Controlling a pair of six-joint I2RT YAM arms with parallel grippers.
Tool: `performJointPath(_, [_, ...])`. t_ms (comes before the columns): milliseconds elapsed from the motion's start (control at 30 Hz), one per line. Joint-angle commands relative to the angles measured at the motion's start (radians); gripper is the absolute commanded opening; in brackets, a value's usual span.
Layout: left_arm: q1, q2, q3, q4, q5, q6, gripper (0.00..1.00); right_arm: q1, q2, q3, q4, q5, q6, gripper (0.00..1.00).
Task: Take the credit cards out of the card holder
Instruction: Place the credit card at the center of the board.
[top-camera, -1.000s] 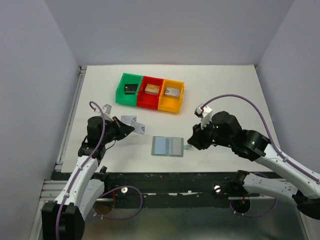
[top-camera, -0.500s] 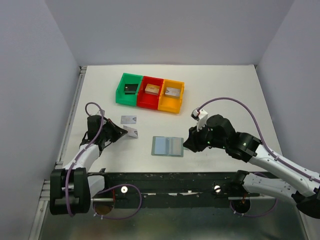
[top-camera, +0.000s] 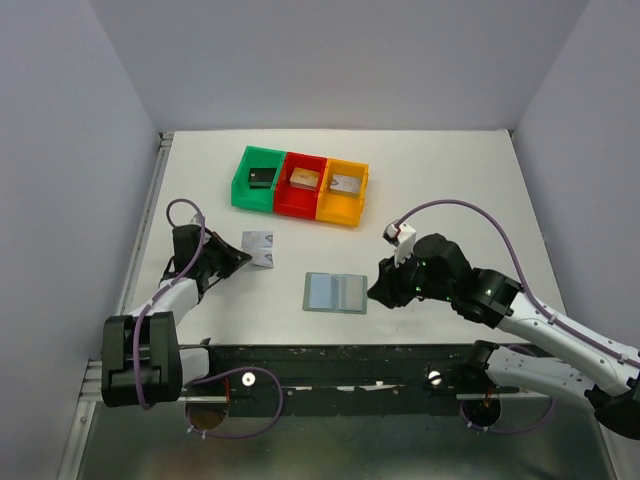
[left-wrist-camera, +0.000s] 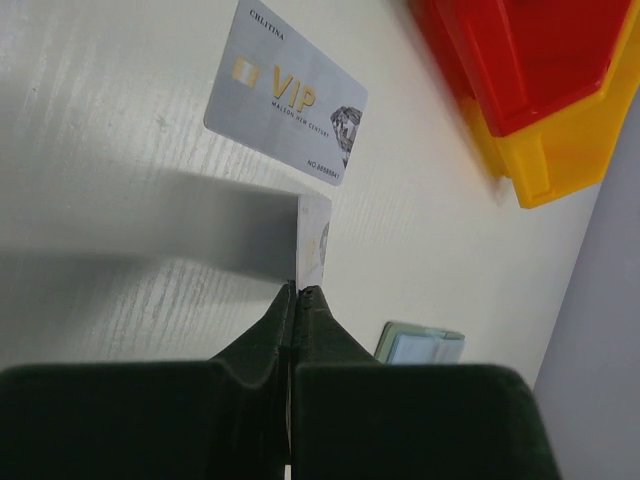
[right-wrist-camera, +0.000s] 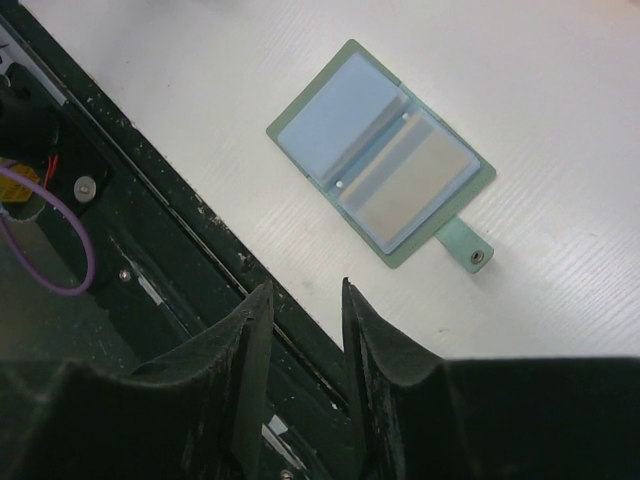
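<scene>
Left gripper (left-wrist-camera: 298, 295) is pinched tight on the short edge of a silvery card (left-wrist-camera: 312, 245), which it holds on edge, its lower rim at or just above the table (top-camera: 450, 180); which of the two cannot be told. Gripping the thin edge suits a card drawn out lengthwise, and it lets the card be tipped flat on release. It stands just beside a grey VIP card (left-wrist-camera: 285, 95) lying face up toward the table's left edge, so that spot looks like the drop area for freed cards.

The right gripper (right-wrist-camera: 305, 290) hovers with its jaws partly apart and nothing between them, over the table's near edge. It is close to the card holder (right-wrist-camera: 380, 165) on the side of its small tab (right-wrist-camera: 465, 245), probably waiting for its turn or ready to steady the wallet.

The card holder lies opened flat, pockets up, by the middle of the near edge. A pale tan face in the pocket nearer the tab suggests at least one card remains inside, though that is not certain.

The green bin (top-camera: 257, 178), red bin (top-camera: 302, 182) and orange bin (top-camera: 344, 190) sit in a row toward the far edge, well apart from both grippers.
</scene>
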Motion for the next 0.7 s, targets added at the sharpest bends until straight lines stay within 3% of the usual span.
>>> performJointPath(0, [0.017,0.036,0.044,-0.02,-0.037,0.03,0.0,0.0,-0.014,-0.017,0.02,-0.008,-0.008,0.42])
performJointPath(500, [0.021,0.089,0.059,-0.012,-0.023,0.039,0.13,0.0,-0.05,-0.048,0.021,-0.003,0.001,0.43])
performJointPath(667, [0.021,0.105,0.076,-0.017,-0.001,0.042,0.36,0.0,-0.061,-0.051,0.015,0.0,0.007,0.44])
